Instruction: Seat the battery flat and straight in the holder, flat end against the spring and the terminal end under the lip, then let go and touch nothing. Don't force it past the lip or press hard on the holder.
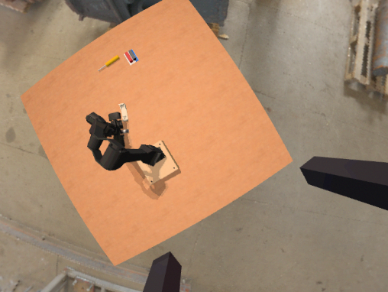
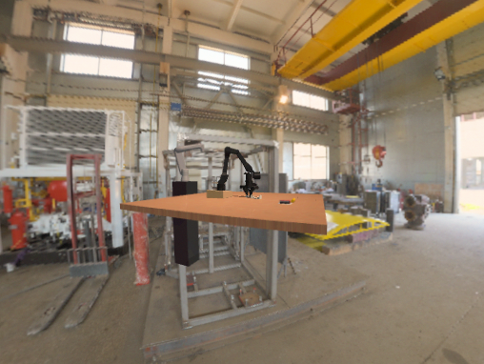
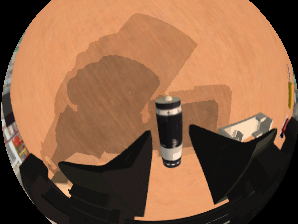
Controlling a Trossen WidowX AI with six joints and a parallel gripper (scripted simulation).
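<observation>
The battery (image 3: 170, 131) (image 1: 125, 131), dark with pale bands, appears to lie on the table, its terminal nub towards the top of the wrist view. My gripper (image 3: 170, 132) (image 2: 249, 194) is partly open, with one finger on each side of the battery and a visible gap on both sides. The fingertips are close to the battery; their exact height is hard to tell. The pale holder (image 1: 123, 111) (image 3: 256, 125) lies beside it, to the right in the wrist view, partly hidden behind the right finger. Its visible inside holds no battery; its spring and lip are not clear.
The arm's pale base plate (image 1: 169, 169) (image 2: 217, 194) is on the table (image 1: 210, 95) (image 2: 191, 207). A yellow-handled screwdriver (image 1: 112, 60) and a small white tray with red, dark and blue items (image 1: 130, 56) lie beyond the holder. The arm casts shadows around the battery.
</observation>
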